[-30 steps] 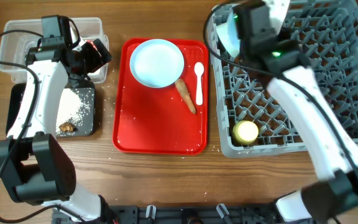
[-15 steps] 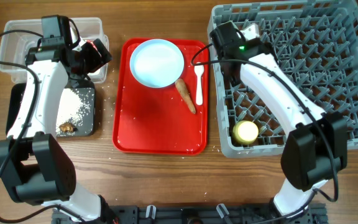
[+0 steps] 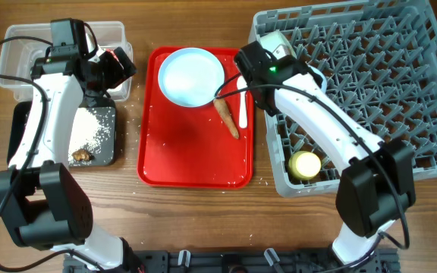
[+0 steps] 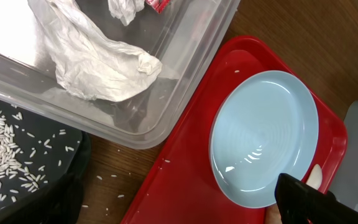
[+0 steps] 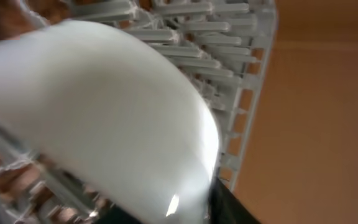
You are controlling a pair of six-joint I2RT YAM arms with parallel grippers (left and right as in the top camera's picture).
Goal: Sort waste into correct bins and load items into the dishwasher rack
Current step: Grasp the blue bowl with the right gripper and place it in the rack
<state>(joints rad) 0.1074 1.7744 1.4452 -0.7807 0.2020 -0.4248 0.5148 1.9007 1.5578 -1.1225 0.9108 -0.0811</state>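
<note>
My left gripper (image 3: 114, 70) hovers open and empty over the right end of the clear tub (image 3: 21, 53). In the left wrist view the tub (image 4: 191, 68) holds the crumpled tissue (image 4: 98, 59) and the red-and-white wrapper (image 4: 157, 5). The black tray (image 3: 21, 125) holds rice (image 3: 89, 129) and a brown scrap (image 3: 80, 155). The pale blue plate (image 3: 192, 76), carrot-like stick (image 3: 227, 117) and white spoon (image 3: 243, 114) lie on the red tray (image 3: 188, 163). My right gripper (image 3: 265, 57) sits at the rack's (image 3: 370, 91) back-left corner, against a mint-green bowl (image 3: 277, 42) that fills the blurred right wrist view (image 5: 92, 112).
A yellow cup (image 3: 304, 164) stands in the rack's front-left part. Loose rice grains lie on the wood (image 4: 114, 177) between the black tray and the red tray. My right arm crosses over the red tray's right edge and hides part of the spoon.
My right arm has swung left and down from the rack's back corner to its left edge with the bowl. The rack and yellow cup shifted slightly. My left arm has not moved.
</note>
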